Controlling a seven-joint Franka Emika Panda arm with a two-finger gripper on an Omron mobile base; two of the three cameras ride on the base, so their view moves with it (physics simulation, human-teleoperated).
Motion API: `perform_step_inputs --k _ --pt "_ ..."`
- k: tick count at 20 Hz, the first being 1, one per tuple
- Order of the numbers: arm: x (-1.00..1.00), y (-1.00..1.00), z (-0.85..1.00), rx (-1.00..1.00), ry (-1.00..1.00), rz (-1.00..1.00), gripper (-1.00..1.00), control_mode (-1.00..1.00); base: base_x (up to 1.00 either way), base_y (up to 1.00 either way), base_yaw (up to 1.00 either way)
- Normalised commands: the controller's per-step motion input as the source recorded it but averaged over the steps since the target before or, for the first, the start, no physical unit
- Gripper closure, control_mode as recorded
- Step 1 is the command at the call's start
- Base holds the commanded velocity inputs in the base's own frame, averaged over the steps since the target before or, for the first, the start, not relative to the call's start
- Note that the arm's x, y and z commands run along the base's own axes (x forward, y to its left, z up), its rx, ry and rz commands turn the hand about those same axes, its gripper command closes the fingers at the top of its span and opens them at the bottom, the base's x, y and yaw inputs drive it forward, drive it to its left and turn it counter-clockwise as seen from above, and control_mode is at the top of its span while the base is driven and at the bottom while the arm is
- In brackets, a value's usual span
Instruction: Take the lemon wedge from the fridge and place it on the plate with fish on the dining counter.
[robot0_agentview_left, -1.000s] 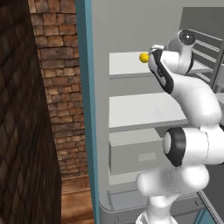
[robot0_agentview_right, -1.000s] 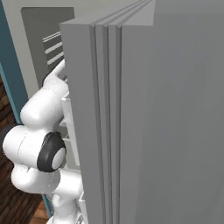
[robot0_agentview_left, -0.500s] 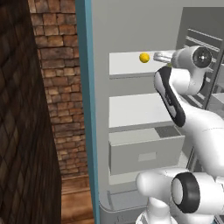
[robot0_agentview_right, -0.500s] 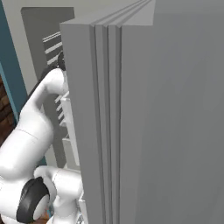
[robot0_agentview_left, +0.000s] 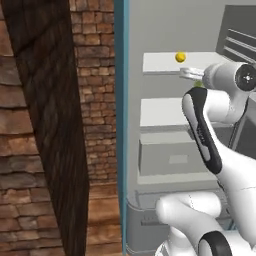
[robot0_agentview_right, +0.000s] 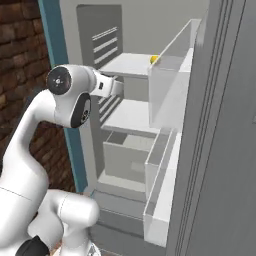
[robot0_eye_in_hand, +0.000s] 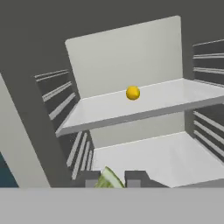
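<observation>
The fridge (robot0_agentview_left: 150, 30) stands open, its door (robot0_agentview_right: 225, 150) swung to my right. My gripper (robot0_eye_in_hand: 113, 179) is shut on a small pale yellow-green lemon wedge (robot0_eye_in_hand: 109, 178), which also peeks out under the hand as a green speck, the lemon wedge (robot0_agentview_left: 198, 84). The gripper (robot0_agentview_left: 191, 78) hangs in front of the shelves, just below the top shelf (robot0_eye_in_hand: 153, 105), and points into the fridge. A small round yellow fruit (robot0_eye_in_hand: 133, 92) rests on that top shelf, ahead of the fingers and apart from them. The plate with fish and the dining counter are out of view.
A second white shelf (robot0_agentview_left: 160, 112) and a grey drawer (robot0_agentview_left: 175, 155) lie below the gripper. Clear door bins (robot0_agentview_right: 170, 85) jut from the door close to the hand (robot0_agentview_right: 107, 86). A brick wall (robot0_agentview_left: 100, 100) with a dark, shaded side stands left of the fridge.
The whole picture has shifted, so the camera moved. The hand has drawn back from beside the round yellow fruit and sits lower; the fruit stays on the top shelf.
</observation>
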Motion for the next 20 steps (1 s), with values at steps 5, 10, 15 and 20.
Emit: perform_step_inputs --k 5,10,15,20 --pt "0.0 0.0 0.0 0.0 0.0 0.0 1.0 1.0 -1.0 0.24 0.48" --pt "0.0 0.0 0.0 0.0 0.0 0.0 1.0 1.0 -0.99 0.03 0.53" --pt "0.0 0.0 0.0 0.0 0.0 0.0 1.0 1.0 -0.93 0.0 0.56" --pt "0.0 0.0 0.0 0.0 0.0 0.0 1.0 1.0 -0.57 -0.01 0.7"
